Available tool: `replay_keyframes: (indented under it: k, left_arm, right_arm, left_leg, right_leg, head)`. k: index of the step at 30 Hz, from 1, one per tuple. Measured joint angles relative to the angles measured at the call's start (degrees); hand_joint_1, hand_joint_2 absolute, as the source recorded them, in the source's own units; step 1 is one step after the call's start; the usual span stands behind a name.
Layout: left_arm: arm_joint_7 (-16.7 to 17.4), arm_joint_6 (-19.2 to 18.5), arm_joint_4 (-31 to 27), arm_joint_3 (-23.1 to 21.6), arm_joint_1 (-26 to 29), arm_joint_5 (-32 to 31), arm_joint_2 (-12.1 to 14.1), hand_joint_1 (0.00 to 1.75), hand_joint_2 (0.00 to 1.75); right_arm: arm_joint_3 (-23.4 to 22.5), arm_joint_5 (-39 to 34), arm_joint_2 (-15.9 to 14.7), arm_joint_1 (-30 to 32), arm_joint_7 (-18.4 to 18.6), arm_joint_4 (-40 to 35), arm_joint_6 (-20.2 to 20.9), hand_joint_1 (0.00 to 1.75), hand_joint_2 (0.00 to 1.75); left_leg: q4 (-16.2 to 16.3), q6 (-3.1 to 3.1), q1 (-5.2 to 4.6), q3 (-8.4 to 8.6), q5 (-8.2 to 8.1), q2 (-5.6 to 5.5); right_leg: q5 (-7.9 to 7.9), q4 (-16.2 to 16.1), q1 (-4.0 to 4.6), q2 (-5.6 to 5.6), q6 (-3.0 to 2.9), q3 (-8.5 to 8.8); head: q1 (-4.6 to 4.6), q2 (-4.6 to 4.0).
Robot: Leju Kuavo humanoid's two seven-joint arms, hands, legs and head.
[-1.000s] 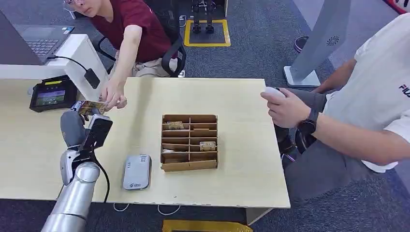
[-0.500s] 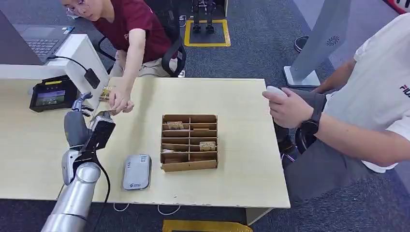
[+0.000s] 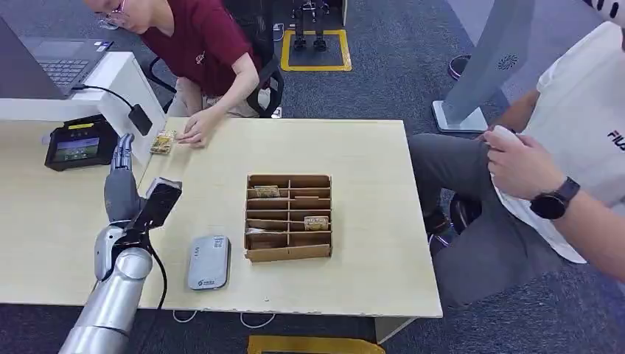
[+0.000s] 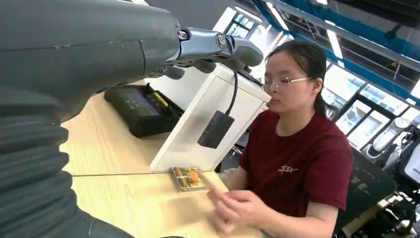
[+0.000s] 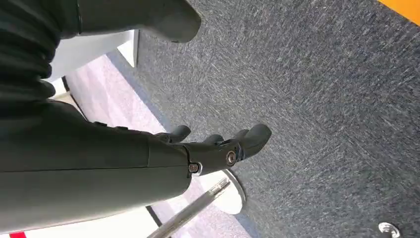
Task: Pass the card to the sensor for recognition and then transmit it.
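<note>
One card (image 3: 163,141) flat beside person's hand (image 3: 194,133) | left hand (image 3: 120,175) released, raised near sensor (image 3: 77,142) | right hand (image 5: 218,146) released, hanging over carpet (image 5: 317,89) | divider box (image 3: 288,217), grey device (image 3: 208,262) mid-table

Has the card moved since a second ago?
Yes. The card then sat in the robot's left hand; it now lies on the table, farther from the robot, beside the white stand, by the person's hand.
</note>
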Motion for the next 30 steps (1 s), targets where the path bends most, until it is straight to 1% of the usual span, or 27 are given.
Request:
replay_keyframes:
  k: [3, 4, 5, 7, 8, 9, 10, 11, 13, 14, 15, 16, 17, 18, 19, 20, 21, 24, 27, 30]
  left_arm:
    - [0.07, -0.26, 0.0, -0.02, 0.0, 0.04, 0.24, 0.0, 1.75]
    - [0.09, -1.12, 0.0, -0.02, 0.01, 0.29, 0.24, 0.0, 1.75]
    - [0.02, -2.85, -0.11, -0.21, 0.11, 0.78, 0.33, 0.0, 1.75]
    - [-0.35, -9.02, -1.21, -1.1, 1.2, 3.07, 0.92, 0.0, 1.75]
    - [-0.74, -13.06, -2.76, -1.73, 2.42, 4.84, 1.64, 0.0, 1.75]
    - [-1.24, -17.57, -5.34, -2.71, 4.38, 6.7, 2.65, 0.0, 1.75]
    - [-1.55, -20.6, -7.92, -3.79, 6.32, 7.96, 3.85, 0.0, 1.75]
    - [-2.39, -22.98, -10.44, -4.94, 8.26, 9.29, 5.69, 0.0, 1.75]
    - [-5.34, -26.23, -16.71, -6.32, 13.09, 11.81, 9.58, 0.0, 1.75]
    - [-6.83, -27.02, -19.97, -6.89, 15.59, 12.28, 11.79, 0.0, 1.75]
    - [-7.95, -27.02, -23.46, -7.67, 18.12, 10.97, 13.36, 0.0, 1.75]
    - [-8.13, -25.83, -26.09, -8.66, 20.35, 7.74, 14.77, 0.0, 1.75]
    - [-7.52, -23.4, -28.16, -10.21, 21.85, 1.83, 15.81, 0.0, 1.75]
    - [-5.89, -20.13, -29.48, -12.29, 22.98, -5.57, 16.48, 0.0, 1.75]
    - [-4.21, -17.33, -30.12, -14.45, 23.84, -10.86, 16.89, 0.0, 1.75]
    - [-2.85, -15.18, -30.51, -16.62, 24.53, -13.89, 17.14, 0.0, 1.75]
    - [-1.97, -13.78, -30.86, -18.78, 25.09, -14.92, 17.53, 0.0, 1.75]
    - [-1.01, -12.59, -31.67, -22.53, 25.53, -15.21, 18.57, 0.0, 1.75]
    - [-0.79, -12.26, -32.2, -24.66, 25.64, -15.02, 19.61, 0.0, 1.75]
    - [-0.79, -12.2, -32.52, -25.85, 25.72, -15.04, 20.17, 0.0, 1.75]
  right_arm:
    - [0.09, -0.02, -0.04, 0.02, 0.0, 0.0, -0.02, 0.0, 1.75]
    - [0.09, -0.04, -0.04, 0.02, 0.0, 0.0, -0.04, 0.0, 1.75]
    - [0.09, -0.18, -0.04, 0.03, 0.0, 0.0, -0.15, 0.0, 1.75]
    - [0.09, -0.85, -0.04, 0.09, 0.0, 0.0, -0.35, 0.0, 1.75]
    - [0.0, -1.47, -0.04, 0.25, 0.0, 0.0, -0.37, 0.0, 1.75]
    - [-0.28, -2.01, -0.04, 0.41, 0.0, 0.0, -0.37, 0.0, 1.75]
    - [-0.57, -2.27, -0.04, 0.64, 0.0, 0.02, -0.37, 0.0, 1.75]
    - [-0.74, -2.38, -0.04, 0.89, -0.02, 0.02, -0.35, 0.0, 1.75]
    - [-0.98, -2.36, -0.07, 1.31, -0.09, 0.02, -0.35, 0.0, 1.75]
    - [-1.09, -2.4, -0.07, 1.48, -0.07, 0.02, -0.28, 0.0, 1.75]
    - [-1.27, -2.47, -0.09, 1.68, 0.0, 0.06, -0.11, 0.0, 1.75]
    - [-1.51, -2.49, -0.09, 1.8, 0.11, 0.09, -0.02, 0.0, 1.75]
    - [-1.79, -2.49, -0.09, 1.82, 0.35, 0.09, 0.0, 0.0, 1.75]
    - [-2.01, -2.49, -0.09, 1.77, 0.7, 0.09, -0.02, 0.0, 1.75]
    - [-2.12, -2.45, -0.09, 1.69, 0.98, 0.09, -0.02, 0.0, 1.75]
    - [-2.25, -2.43, -0.09, 1.6, 1.09, 0.09, -0.02, 0.0, 1.75]
    - [-2.4, -2.4, -0.09, 1.58, 1.09, 0.09, -0.02, 0.0, 1.75]
    - [-2.64, -2.27, -0.07, 1.68, 1.09, 0.09, -0.02, 0.0, 1.75]
    - [-2.86, -2.25, -0.09, 1.65, 1.09, 0.09, -0.02, 0.0, 1.75]
    - [-3.02, -2.25, -0.09, 1.65, 1.09, 0.09, -0.02, 0.0, 1.75]
  left_leg:
    - [0.0, 0.0, 0.0, 0.0, 0.0, 0.0]
    - [0.0, 0.0, 0.0, 0.0, 0.0, 0.0]
    - [0.0, 0.0, 0.0, -0.01, 0.0, -0.01]
    - [-0.01, 0.0, 0.0, -0.01, 0.0, 0.0]
    - [-0.02, -0.01, 0.01, -0.01, -0.01, 0.05]
    - [-0.02, -0.03, 0.01, 0.0, -0.03, 0.15]
    - [-0.03, -0.04, 0.01, -0.01, -0.07, 0.24]
    - [-0.03, -0.08, 0.02, -0.02, -0.14, 0.27]
    - [-0.04, -0.16, 0.05, 0.05, -0.26, 0.47]
    - [-0.04, -0.15, 0.04, 0.11, -0.3, 0.51]
    - [-0.04, -0.14, 0.04, 0.12, -0.31, 0.49]
    - [-0.05, -0.13, 0.02, 0.1, -0.31, 0.42]
    - [-0.05, -0.12, 0.02, 0.07, -0.32, 0.28]
    - [-0.05, -0.12, 0.02, 0.05, -0.32, 0.16]
    - [-0.05, -0.08, 0.02, 0.03, -0.34, 0.15]
    - [-0.05, -0.08, 0.02, 0.02, -0.34, 0.16]
    - [-0.05, -0.06, 0.02, 0.01, -0.36, 0.19]
    - [-0.04, -0.05, 0.01, 0.01, -0.35, 0.18]
    - [-0.04, -0.06, 0.0, 0.03, -0.35, 0.19]
    - [-0.04, -0.06, 0.0, 0.04, -0.35, 0.18]
  right_leg:
    - [0.0, 0.0, 0.0, 0.0, 0.0, 0.0]
    - [0.0, 0.0, 0.0, 0.0, 0.0, 0.0]
    - [0.0, 0.0, 0.0, -0.01, 0.0, 0.01]
    - [0.0, 0.0, -0.01, 0.0, 0.0, 0.01]
    - [0.0, 0.01, -0.01, 0.05, -0.01, 0.01]
    - [-0.01, 0.01, 0.0, 0.13, -0.02, -0.01]
    - [-0.02, 0.02, 0.0, 0.23, -0.03, -0.02]
    - [-0.03, 0.03, -0.01, 0.28, -0.05, -0.04]
    - [-0.12, 0.05, 0.01, 0.48, -0.15, -0.08]
    - [-0.16, 0.05, 0.02, 0.5, -0.18, -0.09]
    - [-0.21, 0.05, 0.03, 0.5, -0.19, -0.09]
    - [-0.28, 0.05, 0.06, 0.44, -0.11, -0.1]
    - [-0.35, 0.04, 0.06, 0.35, -0.03, -0.09]
    - [-0.36, 0.04, 0.05, 0.22, -0.02, -0.06]
    - [-0.36, 0.03, 0.03, 0.15, -0.02, -0.05]
    - [-0.36, 0.03, 0.03, 0.15, -0.02, -0.04]
    - [-0.35, 0.03, 0.02, 0.16, -0.02, -0.05]
    - [-0.33, 0.03, 0.0, 0.15, 0.0, -0.04]
    - [-0.32, 0.03, 0.0, 0.16, -0.01, -0.02]
    - [-0.32, 0.04, 0.01, 0.15, -0.02, -0.02]
  head:
    - [0.0, 0.0]
    - [0.0, 0.0]
    - [0.02, 0.0]
    - [0.0, 0.0]
    - [0.02, 0.0]
    - [0.02, 0.02]
    - [0.0, 0.0]
    - [0.02, 0.0]
    - [0.0, 0.0]
    - [-0.02, 0.02]
    - [-0.06, 0.02]
    - [-0.04, 0.02]
    - [-0.04, 0.02]
    - [-0.02, 0.02]
    - [-0.04, 0.02]
    - [-0.02, 0.0]
    - [-0.04, 0.02]
    - [-0.04, 0.02]
    - [-0.04, 0.02]
    - [-0.04, 0.02]
